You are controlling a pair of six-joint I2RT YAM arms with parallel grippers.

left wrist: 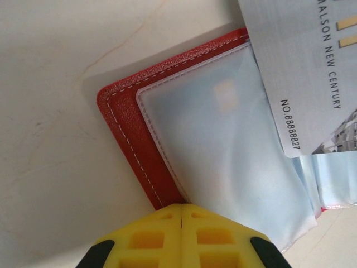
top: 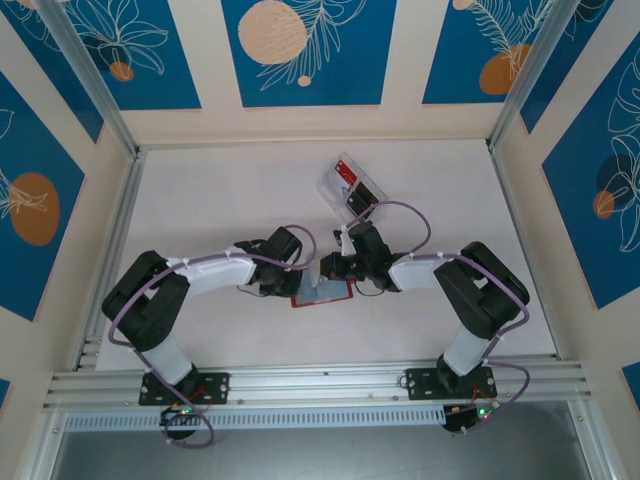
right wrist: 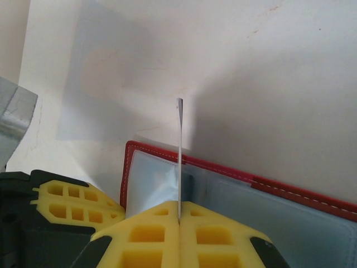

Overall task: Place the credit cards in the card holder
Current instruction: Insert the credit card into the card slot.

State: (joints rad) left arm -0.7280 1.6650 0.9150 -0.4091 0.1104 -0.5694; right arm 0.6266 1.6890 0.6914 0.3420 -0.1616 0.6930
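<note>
Right gripper [right wrist: 178, 216] pinching card [right wrist: 179, 145], card holder [right wrist: 290, 193] open

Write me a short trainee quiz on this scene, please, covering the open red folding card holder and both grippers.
1. True or false: the right gripper is shut on a thin pale grey plastic card.
2. Which sits lower in the top view: A) the open red folding card holder, or B) the clear plastic tray?
3. Fill in: the jaws of the left gripper are ____.
Key: 1 true; 2 A; 3 shut.
</note>
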